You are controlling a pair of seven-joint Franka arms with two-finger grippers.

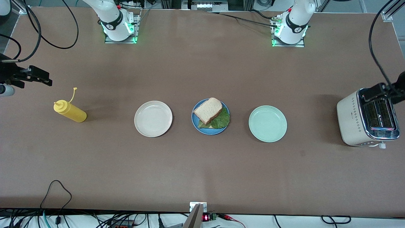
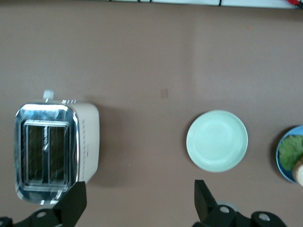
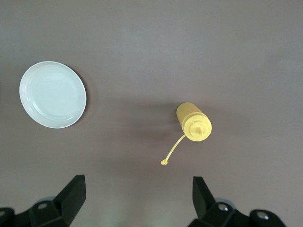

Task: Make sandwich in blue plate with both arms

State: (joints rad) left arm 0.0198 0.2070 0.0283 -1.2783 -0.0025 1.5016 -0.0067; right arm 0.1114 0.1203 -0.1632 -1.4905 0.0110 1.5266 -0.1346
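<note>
Sandwich on blue plate, lower slice hidden

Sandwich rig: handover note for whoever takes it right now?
Left gripper: fingers open, empty, up over the table beside the toaster, arm moving.
Right gripper: fingers open, empty, up over the table near the mustard bottle.
Sandwich: on the blue plate, bread on top, lettuce showing beneath it; bottom slice mostly hidden.
The cream plate and mint plate on either side hold nothing.
Done: the sandwich looks assembled.
Left: apparently nothing beyond checking the stack.
</note>
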